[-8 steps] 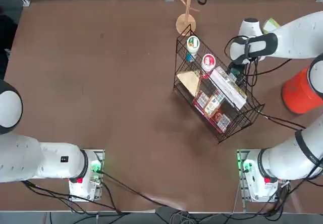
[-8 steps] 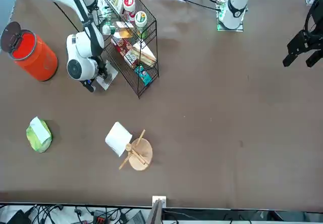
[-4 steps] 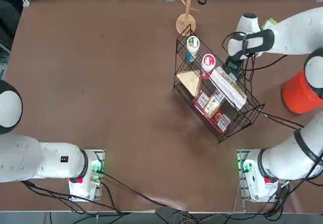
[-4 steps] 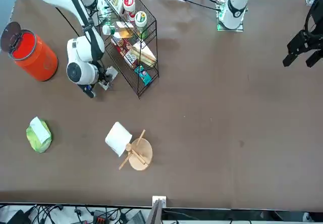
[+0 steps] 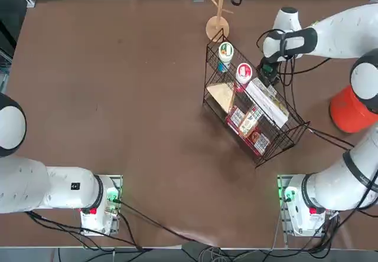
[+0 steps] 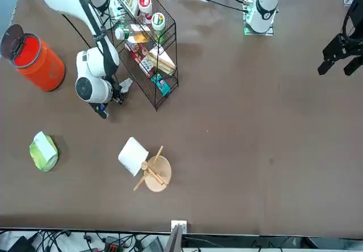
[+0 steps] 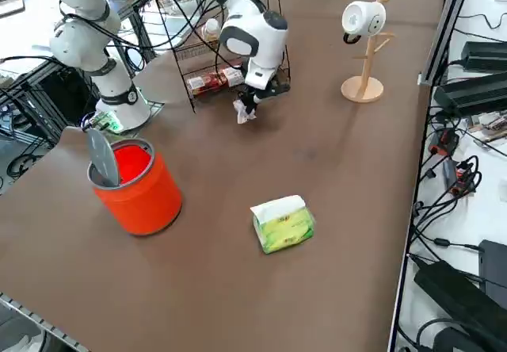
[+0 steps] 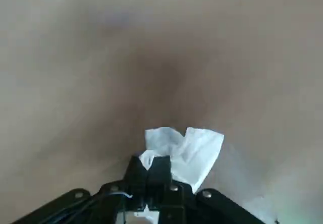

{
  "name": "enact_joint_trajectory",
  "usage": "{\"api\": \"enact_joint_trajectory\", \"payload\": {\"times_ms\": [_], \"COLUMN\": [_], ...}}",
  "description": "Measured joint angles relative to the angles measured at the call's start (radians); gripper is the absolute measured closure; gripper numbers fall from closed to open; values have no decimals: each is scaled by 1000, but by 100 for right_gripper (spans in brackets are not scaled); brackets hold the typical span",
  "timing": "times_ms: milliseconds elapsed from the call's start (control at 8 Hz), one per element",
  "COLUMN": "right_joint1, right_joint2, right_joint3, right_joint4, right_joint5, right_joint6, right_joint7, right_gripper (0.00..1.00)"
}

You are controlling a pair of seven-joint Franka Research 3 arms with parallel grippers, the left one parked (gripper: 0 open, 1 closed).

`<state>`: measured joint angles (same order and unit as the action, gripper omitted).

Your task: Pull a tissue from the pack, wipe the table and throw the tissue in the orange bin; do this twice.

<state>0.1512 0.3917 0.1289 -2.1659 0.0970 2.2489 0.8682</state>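
White tissue (image 8: 189, 151) is pinched between the black fingers of the right gripper (image 8: 151, 169), jaws clenched on it with the crumpled sheet sticking out past the fingertips against the brown surface. From the right side camera the gripper (image 7: 248, 105) points down, and the tissue (image 7: 243, 112) hangs at its tip and reaches the table (image 7: 333, 170), just beside the near edge of the black wire basket rack (image 7: 207, 66). Front camera shows the same: the tissue (image 6: 125, 85) sits between the round white wrist housing and the rack (image 6: 148, 42). In the top camera the gripper (image 5: 269, 72) is largely hidden under the wrist, close to the rack's far side (image 5: 251, 102). The pack (image 7: 283, 223), bright green with a white sheet rising from its top, lies flat on the table well apart from the gripper, toward the table edge; the front camera places it (image 6: 43, 151) alone on open tabletop. The orange bin (image 7: 136, 181) stands upright with its grey lid tipped up inside the rim, near the pack but not touching it, and well apart from the gripper. A wooden mug tree (image 7: 366, 47) with a white mug (image 7: 357, 18) hung on it stands beyond the rack. The rack holds jars and boxed packets.
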Motion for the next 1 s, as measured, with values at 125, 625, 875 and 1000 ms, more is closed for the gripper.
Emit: {"api": "enact_joint_trajectory", "payload": {"times_ms": [125, 625, 875, 1000], "right_joint1": [10, 11, 7, 4], "right_joint2": [10, -28, -65, -89], "right_joint3": [1, -3, -10, -15], "right_joint4": [20, 211, 316, 333], "right_joint5": [0, -1, -2, -4], "right_joint6": [0, -318, -457, -491], "right_joint7": [15, 24, 24, 24], "right_gripper": [99, 99, 99, 99]}}
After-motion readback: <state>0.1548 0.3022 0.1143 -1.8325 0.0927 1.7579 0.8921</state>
